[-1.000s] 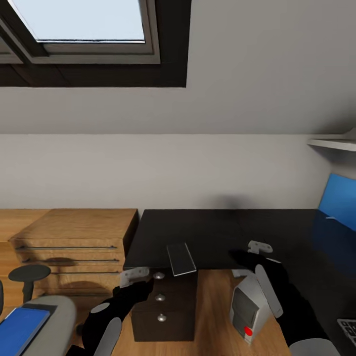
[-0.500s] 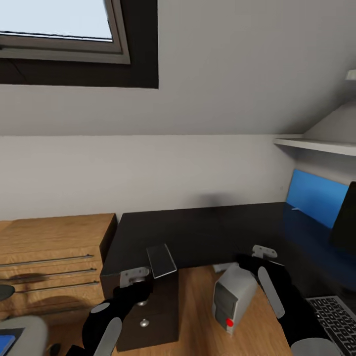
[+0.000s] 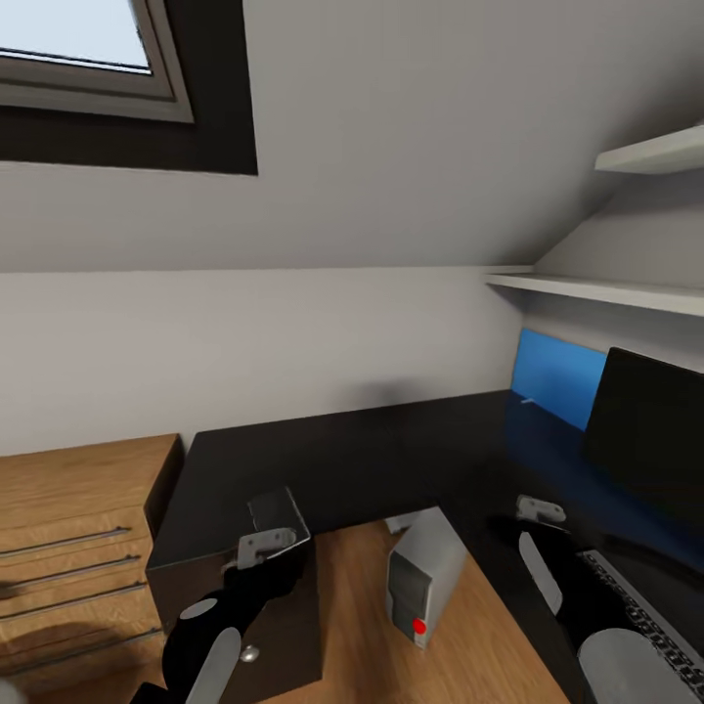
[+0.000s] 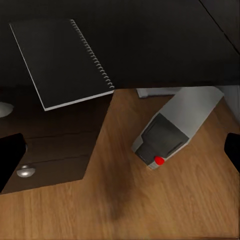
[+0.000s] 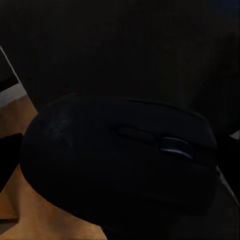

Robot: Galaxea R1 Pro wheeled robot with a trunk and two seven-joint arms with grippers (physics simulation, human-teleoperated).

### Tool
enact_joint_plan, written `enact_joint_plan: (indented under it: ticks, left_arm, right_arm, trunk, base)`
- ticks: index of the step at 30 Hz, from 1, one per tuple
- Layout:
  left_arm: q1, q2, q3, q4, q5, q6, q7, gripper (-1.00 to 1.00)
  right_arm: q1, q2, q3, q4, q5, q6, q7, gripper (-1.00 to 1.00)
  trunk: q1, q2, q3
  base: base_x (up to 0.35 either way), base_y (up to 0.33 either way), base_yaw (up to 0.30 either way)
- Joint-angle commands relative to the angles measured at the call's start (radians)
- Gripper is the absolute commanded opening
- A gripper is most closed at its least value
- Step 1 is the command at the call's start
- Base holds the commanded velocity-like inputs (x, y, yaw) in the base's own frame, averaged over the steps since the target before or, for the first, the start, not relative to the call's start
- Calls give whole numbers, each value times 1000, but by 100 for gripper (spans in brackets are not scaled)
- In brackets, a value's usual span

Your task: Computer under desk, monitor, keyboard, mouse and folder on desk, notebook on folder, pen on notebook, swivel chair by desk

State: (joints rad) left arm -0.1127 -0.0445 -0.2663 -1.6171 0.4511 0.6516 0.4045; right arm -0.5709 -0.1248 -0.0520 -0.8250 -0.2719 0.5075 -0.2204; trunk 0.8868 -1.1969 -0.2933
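Swinging rightward, our head view lost the chair and brought in the black monitor on the glossy black surface. We saw the spiral-bound notebook lying flat at the surface's edge above the knobbed drawer unit, and the silver tower computer upright on the wood floor. Our left hand hovered, grip unclear; our right hand had a smooth rounded black mouse right in front of it, grip unclear too.

Computer at the desk's edge
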Motion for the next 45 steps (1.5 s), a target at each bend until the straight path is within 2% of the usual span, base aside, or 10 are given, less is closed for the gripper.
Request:
enact_joint_plan:
  ticks: [1,6,13,14,17,22,29,32,36,45]
  left_arm:
    - [-1,0,-1,-1,11,3,10,100]
    - [-1,0,-2,-1,12,3,10,100]
    - [-1,0,-2,-1,12,3,10,100]
    - [-1,0,-2,-1,12,3,10,100]
    - [-1,0,-2,-1,12,3,10,100]
    - [-1,0,-2,-1,12,2,10,100]
    - [-1,0,-2,-1,12,2,10,100]
    - [-1,0,-3,-1,12,2,10,100]
    - [-1,0,-3,-1,12,2,10,100]
    - [-1,1,-5,-1,11,2,10,100]
  right_arm:
    - [-8,-3,2,22,20,-19,-6,-100]
    - [-20,-7,11,58,124,-75,29,-100]
    - [-21,-8,18,57,195,-107,137,-100]
    - [-21,-13,18,62,222,-114,220,-100]
    - [-21,-38,18,65,245,-122,278,-100]
    - [-21,-58,16,65,255,-151,299,-100]
    - [-21,-67,14,76,258,-175,303,-100]
    - [-28,-88,10,136,256,-175,303,-100]
    - [-57,-100,9,191,255,-176,304,-100]
    - [-63,-101,16,203,256,-176,305,-100]
  trunk:
    - [0,-1,-1]
    - [0,-1,-1]
    - [0,-1,-1]
    - [0,-1,-1]
    - [0,-1,-1]
    - [0,-1,-1]
    - [0,-1,-1]
    - [0,-1,-1]
    - [0,-1,-1]
    - [0,-1,-1]
  base:
    - [0,0,-288]
    - [0,0,-257]
    - [0,0,-47]
    - [0,0,-2]
    - [0,0,-1]
    - [0,0,0]
    - [0,0,0]
    - [0,0,0]
    - [0,0,0]
    - [109,0,0]
